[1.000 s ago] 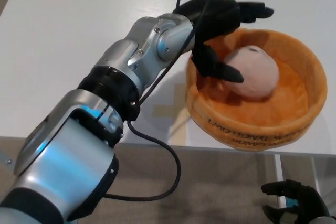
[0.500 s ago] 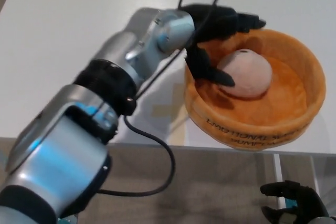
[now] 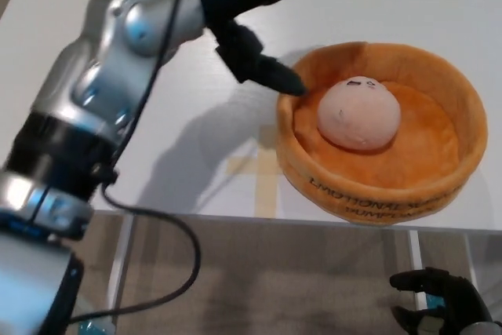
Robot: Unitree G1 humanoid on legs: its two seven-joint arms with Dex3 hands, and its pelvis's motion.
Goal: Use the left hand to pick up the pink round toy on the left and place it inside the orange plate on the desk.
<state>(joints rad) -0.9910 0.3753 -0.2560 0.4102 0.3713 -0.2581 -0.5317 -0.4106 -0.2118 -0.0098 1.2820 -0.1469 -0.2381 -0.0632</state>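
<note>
Left arm (image 3: 94, 107): shiny silver round shells, black ring joints, thin black cable (image 3: 157, 225) alongside. Left hand (image 3: 251, 5): black, thick fingers. Right hand (image 3: 439, 307): black too.

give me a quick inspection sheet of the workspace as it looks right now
surface: white desk, a tan tape cross on it near the front edge beside the plate
job's things: pink round toy lies inside the orange plate, a small face on its top; the plate is a soft, high-walled bowl with dark lettering on its front wall
clutter: nothing seen
hands: left hand open, above the desk at the plate's far left rim, clear of the toy; right hand low at the bottom right, below the desk edge, holding nothing
cables: black cable loops down from the left arm in front of the desk
surroundings: grey-brown floor below the desk edge
</note>
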